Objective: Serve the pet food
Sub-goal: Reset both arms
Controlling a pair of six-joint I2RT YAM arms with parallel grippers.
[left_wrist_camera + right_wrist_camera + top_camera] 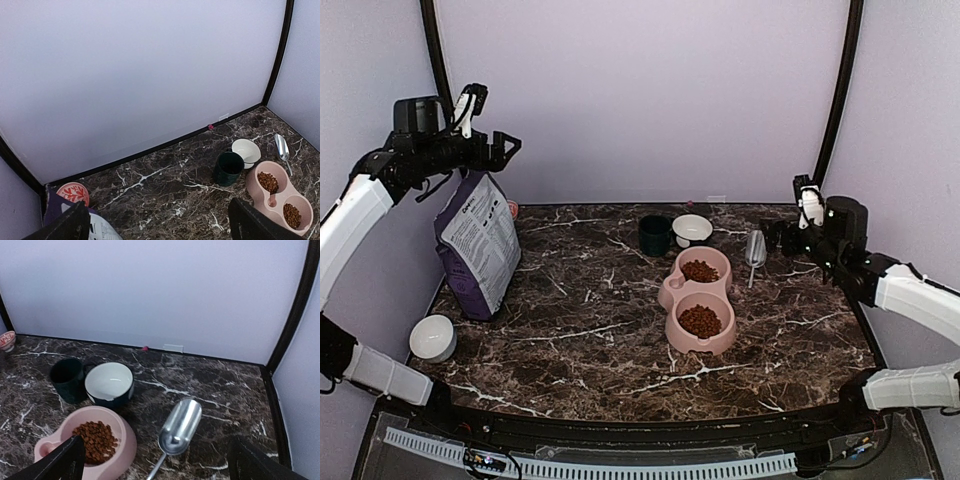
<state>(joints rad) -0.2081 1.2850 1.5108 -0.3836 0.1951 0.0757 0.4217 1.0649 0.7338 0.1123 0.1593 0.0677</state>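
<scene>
You see pet food filling both cups of the pink bowl from above; your right wrist view shows only one. Your left tool and right tool gape empty, seemingly off the worktop.

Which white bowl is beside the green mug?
The back white bowl, right of the dark green mug, behind the pink double bowl. The other white bowl stands alone at the left near edge, by the purple bag.

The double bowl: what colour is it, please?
The double bowl is pink, clearest in the top external view.
</scene>
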